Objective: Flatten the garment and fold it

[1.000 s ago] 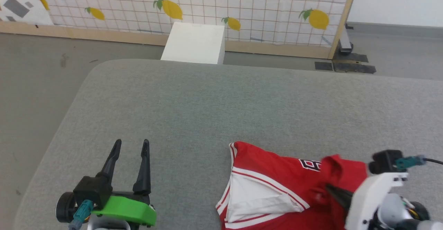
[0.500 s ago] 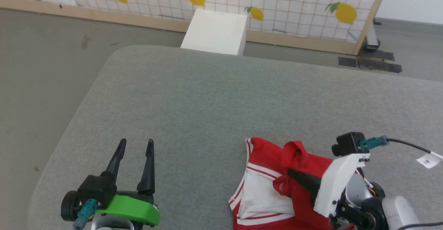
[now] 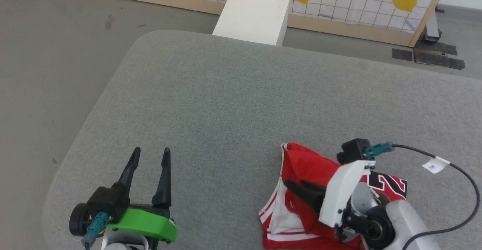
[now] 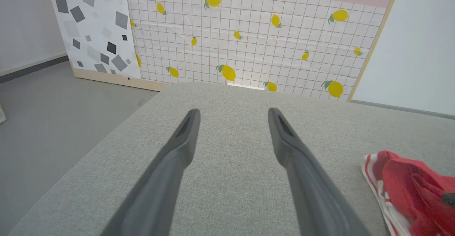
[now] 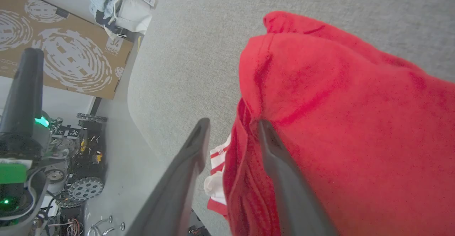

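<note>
1. Your right tool point(image 3: 295, 185) lets go. A moment ago it was pressed together on a raised fold of the shirt point(image 3: 305, 163). Now its fingers stand spread.
2. Your right wrist view agrees: the right tool point(image 5: 233, 124) is apart, with the red cloth point(image 5: 355, 122) slack beside and under it. Nothing is pinched.
3. The fold is down. The shirt sits bunched at the near right of the bench point(image 3: 226, 103), close to the near edge. Its white sleeve point(image 3: 280, 220) faces your left, and a number print point(image 3: 388, 184) now shows past the arm.
4. Your left tool point(image 3: 150, 152) hasn't changed. It is spread and empty over bare bench, well apart from the shirt point(image 4: 401, 179).
5. The head camera has dipped, so the shift of the whole picture is its own, not the bench's.
6. What it means: this pull looks finished, and it has laid a fold over. The shirt is still rumpled and doubled over, and a fold is made.
7. Next you probably need to draw your right tool back and leave the shirt folded.
</note>
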Tool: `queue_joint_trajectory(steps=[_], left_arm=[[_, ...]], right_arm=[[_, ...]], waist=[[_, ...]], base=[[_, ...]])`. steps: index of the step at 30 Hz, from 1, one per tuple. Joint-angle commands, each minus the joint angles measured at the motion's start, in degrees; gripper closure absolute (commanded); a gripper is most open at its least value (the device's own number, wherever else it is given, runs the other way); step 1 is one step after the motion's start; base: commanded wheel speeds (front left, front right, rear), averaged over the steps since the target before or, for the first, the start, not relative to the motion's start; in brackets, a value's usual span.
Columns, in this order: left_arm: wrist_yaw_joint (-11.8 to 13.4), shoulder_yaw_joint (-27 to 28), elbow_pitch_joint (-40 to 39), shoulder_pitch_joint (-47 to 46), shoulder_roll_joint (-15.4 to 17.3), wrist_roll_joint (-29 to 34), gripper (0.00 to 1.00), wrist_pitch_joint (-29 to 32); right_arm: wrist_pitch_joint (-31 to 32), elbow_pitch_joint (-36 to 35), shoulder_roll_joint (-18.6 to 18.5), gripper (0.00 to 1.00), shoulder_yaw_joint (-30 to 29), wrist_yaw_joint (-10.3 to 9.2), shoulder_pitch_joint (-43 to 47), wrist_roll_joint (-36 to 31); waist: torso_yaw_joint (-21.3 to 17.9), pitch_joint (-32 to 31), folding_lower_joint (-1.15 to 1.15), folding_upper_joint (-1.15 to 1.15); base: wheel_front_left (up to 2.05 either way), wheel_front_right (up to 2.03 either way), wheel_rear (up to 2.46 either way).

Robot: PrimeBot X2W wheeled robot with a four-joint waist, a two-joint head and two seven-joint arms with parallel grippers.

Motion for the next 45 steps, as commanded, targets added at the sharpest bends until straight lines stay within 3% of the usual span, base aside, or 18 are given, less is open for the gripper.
queue_joint_trajectory(steps=[1,7,11,15,17,19,26,30,38,45], left_arm=[[-0.2,0.0,0.3,-1.2,-0.3,-0.4,0.0,-0.2],[-0.2,0.2,1.1,-1.4,-0.5,-0.4,0.0,-0.2],[-0.2,0.2,1.1,-1.1,-0.5,-0.3,0.0,-0.2],[-0.2,0.5,0.9,-0.6,-0.5,-0.3,0.0,-0.2],[-0.2,0.7,0.6,-0.4,-0.4,-0.4,0.0,-0.2],[-0.2,0.9,0.3,-0.4,-0.5,-0.8,0.0,-0.2],[-0.2,1.3,-0.2,-0.1,-0.6,-1.1,0.0,-0.2],[-0.2,1.3,-0.5,0.1,-0.7,-1.3,0.0,-0.2],[-0.2,1.0,-0.9,0.6,-0.6,-1.4,0.0,-0.2],[-0.2,0.2,-0.6,1.6,-0.5,-1.5,0.0,-0.2]], right_arm=[[-0.6,0.6,0.0,0.0,0.9,-0.06,-1.2,0.7],[-2.9,2.0,0.0,0.0,2.4,-0.06,-3.2,1.7],[-6.4,-0.3,-0.7,0.0,2.1,-0.06,-5.4,-3.9],[-13.7,-2.9,-4.9,0.0,2.3,-0.06,-8.1,-11.8],[-20.3,-3.9,-10.2,0.0,3.5,-0.06,-10.1,-18.9],[-24.4,-4.0,-12.9,0.0,3.2,-0.06,-10.7,-22.3],[-35.0,-5.1,-18.0,0.0,-1.2,-0.06,-8.4,-29.3],[-38.9,-7.6,-17.6,0.0,-6.5,-0.06,-3.6,-31.2],[-43.8,-16.3,-11.4,0.0,-14.7,-0.06,7.3,-33.8],[-48.6,-20.2,-7.0,0.0,-15.6,-0.06,15.2,-36.9]], waist=[[0.0,0.1,0.0,0.0],[-1.4,-1.0,0.0,0.0],[-2.7,-2.0,0.0,0.0],[-4.3,-3.0,0.0,0.0],[-5.7,-3.5,0.0,0.0],[-6.6,-3.7,0.0,0.0],[-9.3,-4.1,0.0,0.0],[-10.4,-4.2,0.0,0.0],[-11.7,-4.2,0.0,0.0],[-11.7,-3.9,0.0,0.0]], base=[[0.0,0.0,0.0],[0.0,0.0,0.0],[0.0,0.0,0.0],[0.0,0.0,0.0],[0.0,0.0,0.0],[0.0,0.0,0.0],[0.0,0.0,0.0],[0.0,0.0,0.0],[0.0,0.0,0.0],[0.0,0.0,0.0]])
